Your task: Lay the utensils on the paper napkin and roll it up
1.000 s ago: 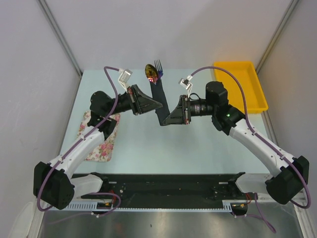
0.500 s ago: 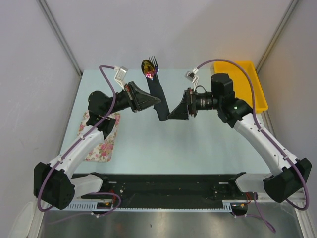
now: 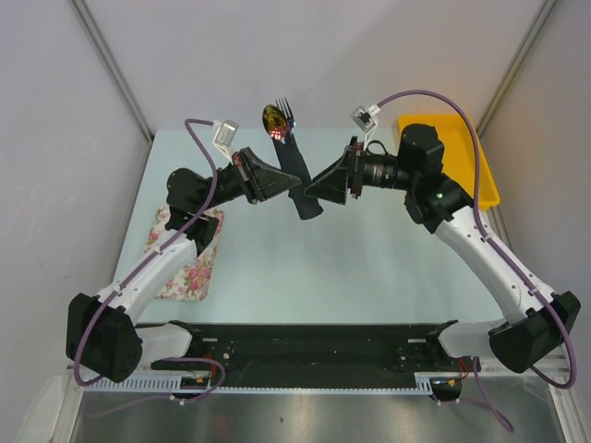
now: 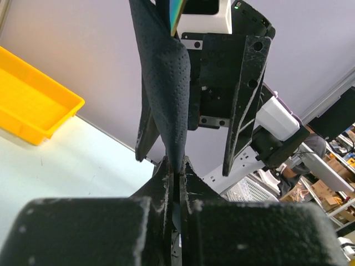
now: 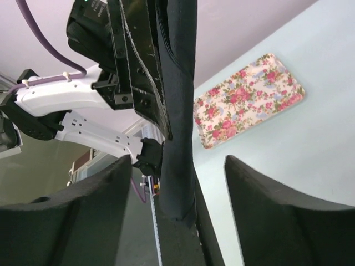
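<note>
The black paper napkin (image 3: 301, 182) is rolled into a narrow tube and held in the air above the table. The utensils stick out of its far end, a gold spoon bowl (image 3: 274, 119) and fork tines (image 3: 287, 111). My left gripper (image 3: 292, 187) is shut on the roll's side; in its wrist view the napkin (image 4: 166, 83) rises from its closed jaws (image 4: 176, 166). My right gripper (image 3: 312, 188) faces it, open. In the right wrist view the roll (image 5: 178, 111) stands between the spread fingers (image 5: 177, 169) without either pad touching it.
A pink floral cloth mat (image 3: 185, 247) lies at the table's left edge, also seen as the floral mat (image 5: 247, 100) in the right wrist view. A yellow tray (image 3: 457, 166) sits at the back right corner. Grey walls enclose the table.
My right gripper has let go of the roll's lower end, opened, and risen level with the left gripper. The roll, held by the left gripper alone, has tilted a little more, its utensil end further left.
</note>
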You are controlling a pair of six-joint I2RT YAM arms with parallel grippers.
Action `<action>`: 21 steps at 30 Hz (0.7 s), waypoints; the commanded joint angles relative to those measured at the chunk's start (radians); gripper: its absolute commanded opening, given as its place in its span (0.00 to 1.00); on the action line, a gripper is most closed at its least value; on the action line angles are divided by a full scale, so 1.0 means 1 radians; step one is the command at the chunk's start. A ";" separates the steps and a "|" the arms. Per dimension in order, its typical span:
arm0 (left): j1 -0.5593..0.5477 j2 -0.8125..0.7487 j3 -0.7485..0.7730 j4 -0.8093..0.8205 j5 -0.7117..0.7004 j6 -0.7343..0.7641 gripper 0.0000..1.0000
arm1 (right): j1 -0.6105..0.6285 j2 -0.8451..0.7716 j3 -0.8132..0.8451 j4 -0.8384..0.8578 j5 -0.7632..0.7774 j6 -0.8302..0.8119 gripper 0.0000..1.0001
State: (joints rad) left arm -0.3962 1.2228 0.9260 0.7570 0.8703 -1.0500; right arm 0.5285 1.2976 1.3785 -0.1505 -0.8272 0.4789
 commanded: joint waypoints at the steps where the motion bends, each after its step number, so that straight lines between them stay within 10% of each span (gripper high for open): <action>1: 0.000 -0.002 0.056 0.097 -0.019 -0.030 0.00 | 0.033 0.022 -0.006 0.137 0.022 0.041 0.66; 13: -0.004 0.009 0.054 0.117 -0.028 -0.042 0.00 | 0.047 0.031 -0.047 0.200 -0.012 0.086 0.26; 16: -0.006 0.010 0.051 0.114 -0.030 -0.036 0.00 | 0.047 0.034 -0.042 0.206 -0.026 0.095 0.00; 21: -0.009 0.009 0.063 0.053 -0.028 -0.005 0.00 | 0.024 0.031 -0.045 0.186 -0.018 0.110 0.00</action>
State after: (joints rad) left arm -0.3973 1.2366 0.9337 0.8112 0.8589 -1.0904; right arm 0.5674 1.3315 1.3296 -0.0090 -0.8448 0.5621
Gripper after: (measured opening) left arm 0.023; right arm 0.047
